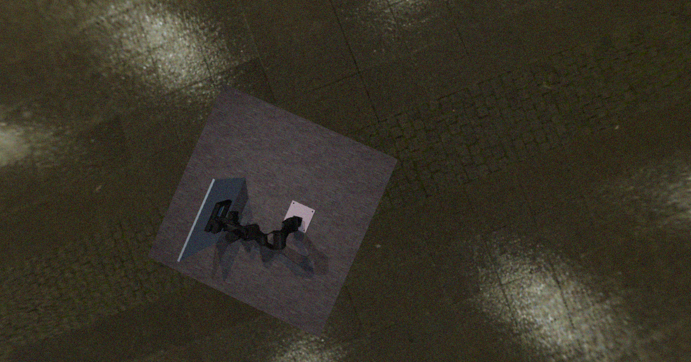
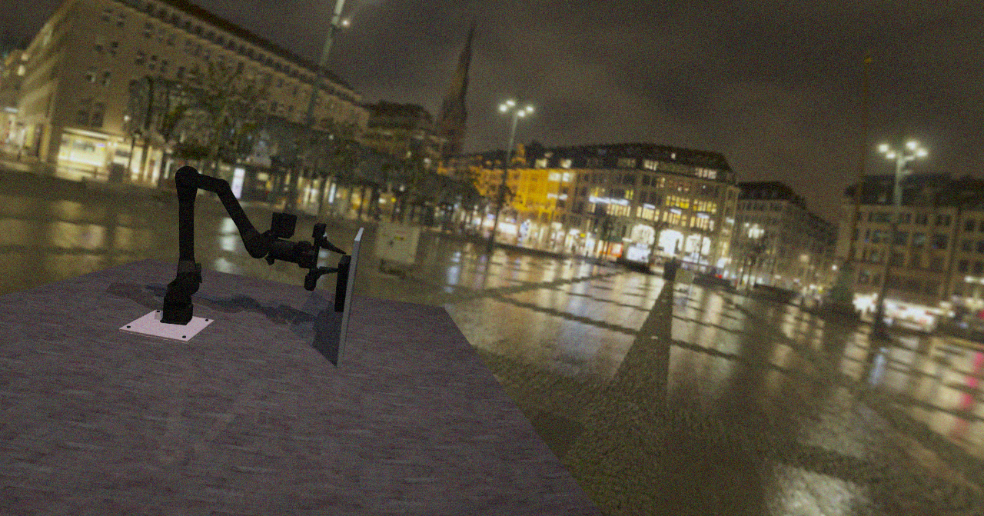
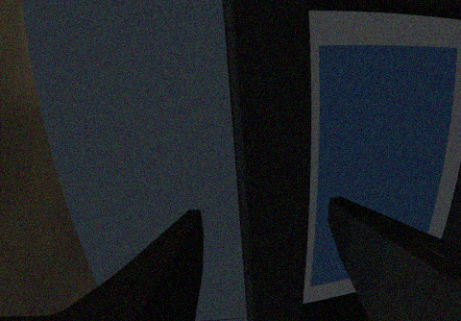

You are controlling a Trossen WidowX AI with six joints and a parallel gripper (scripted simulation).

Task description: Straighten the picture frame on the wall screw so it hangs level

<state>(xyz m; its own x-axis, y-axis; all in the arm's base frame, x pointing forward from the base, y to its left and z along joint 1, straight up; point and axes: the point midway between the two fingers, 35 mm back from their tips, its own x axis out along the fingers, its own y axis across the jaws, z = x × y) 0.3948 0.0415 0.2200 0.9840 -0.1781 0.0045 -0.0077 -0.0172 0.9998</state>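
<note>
The picture frame (image 3: 269, 110) (image 2: 340, 283) (image 1: 216, 214) is dark, with a pale mat and a blue picture (image 3: 384, 129). It hangs on the grey wall panel (image 3: 129, 78) (image 2: 351, 265) (image 1: 231, 188). In the wrist view one dark bar of the frame runs between my two fingers with a gap on each side. It slants slightly in this view, and I cannot tell whether the frame hangs level. My gripper (image 3: 265, 215) (image 2: 327, 260) (image 1: 225, 218) is open, and its fingers straddle that bar without touching it. The screw and the notched strip are hidden behind the frame.
The wall panel stands upright on a grey table (image 1: 290, 166) (image 2: 206, 410) near its edge. The arm's white base plate (image 1: 303, 209) (image 2: 147, 327) is bolted to the table under the arm. Wet dark pavement surrounds the table.
</note>
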